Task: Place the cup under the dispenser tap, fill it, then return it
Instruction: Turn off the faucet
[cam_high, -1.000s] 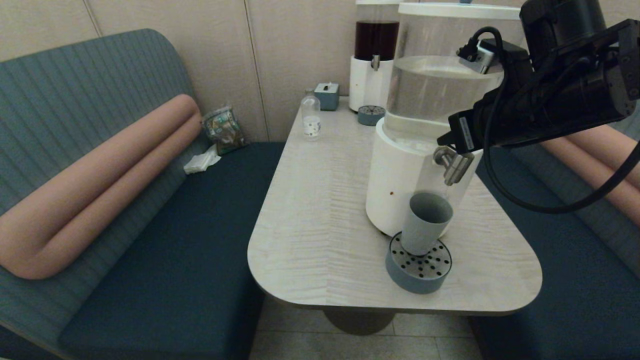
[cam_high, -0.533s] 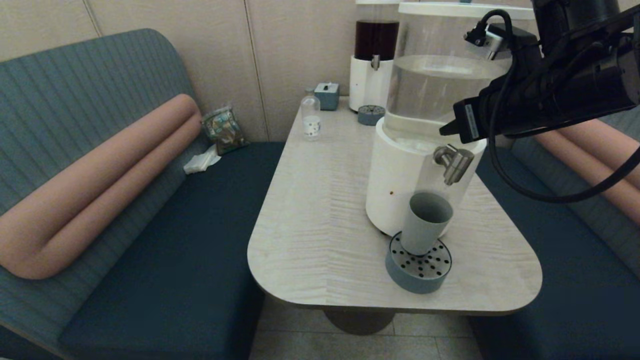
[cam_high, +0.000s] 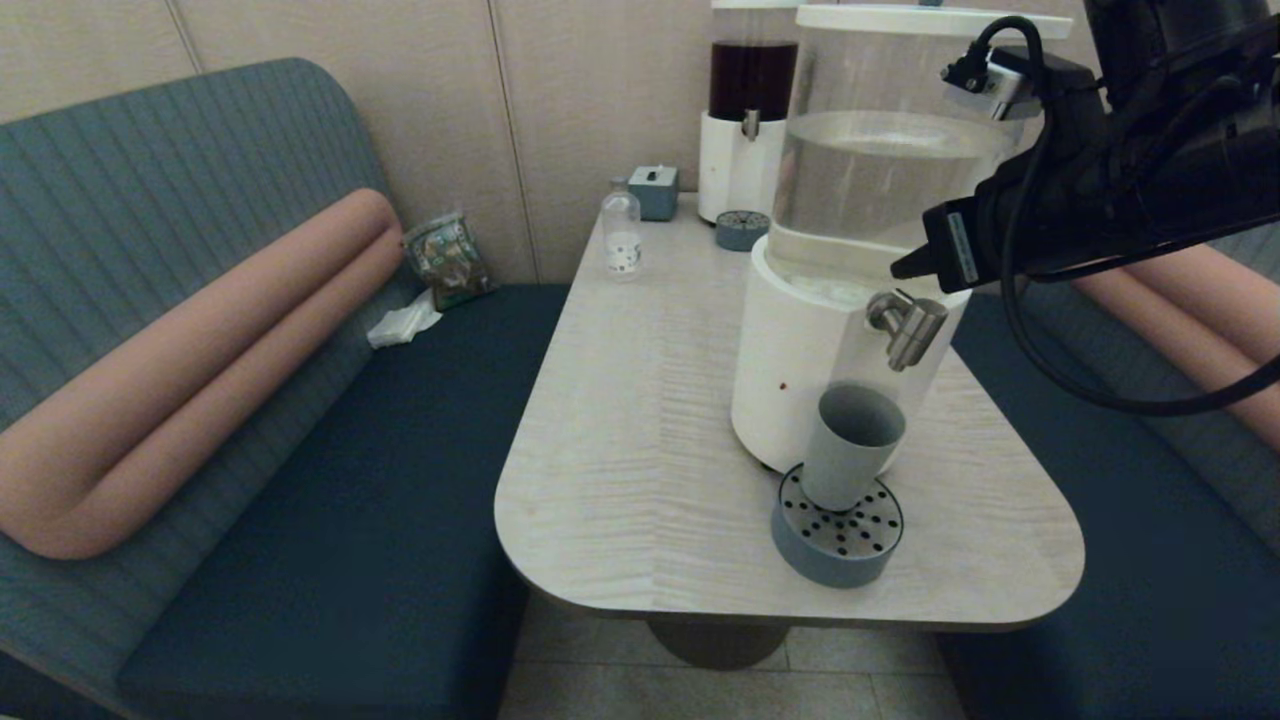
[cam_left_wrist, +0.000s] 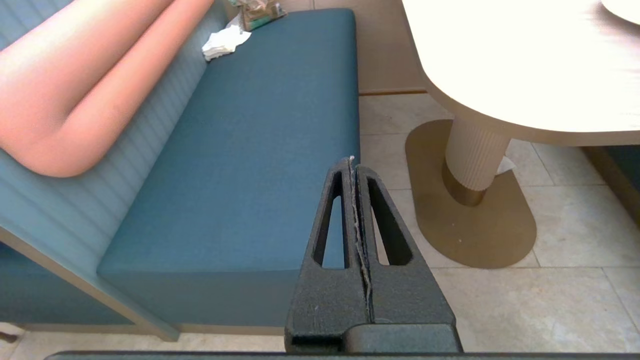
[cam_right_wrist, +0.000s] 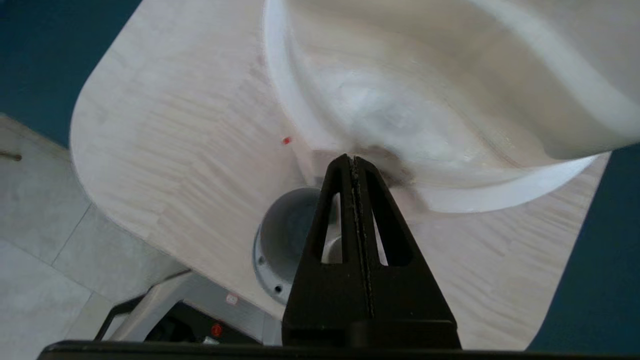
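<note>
The grey-blue cup (cam_high: 850, 450) stands upright on the round perforated drip tray (cam_high: 840, 548), directly below the steel dispenser tap (cam_high: 906, 330) of the large white-based dispenser (cam_high: 795, 370). My right gripper (cam_high: 908, 266) is shut with nothing in it and hovers just above and to the right of the tap, apart from it. In the right wrist view the shut fingertips (cam_right_wrist: 353, 160) point at the dispenser base, with the cup (cam_right_wrist: 287, 230) open-mouthed below them. My left gripper (cam_left_wrist: 352, 161) is shut and parked low beside the table, over the bench seat and floor.
At the back of the table (cam_high: 640, 430) are a dark-liquid dispenser (cam_high: 750, 110), its small tray (cam_high: 742, 230), a clear bottle (cam_high: 622, 235) and a grey box (cam_high: 655, 190). Teal benches (cam_high: 380, 480) flank the table. A snack packet (cam_high: 447, 260) and a tissue (cam_high: 403, 322) lie on the left bench.
My right arm has drawn back up and to the right, away from the tap. The cup stays on the drip tray.
</note>
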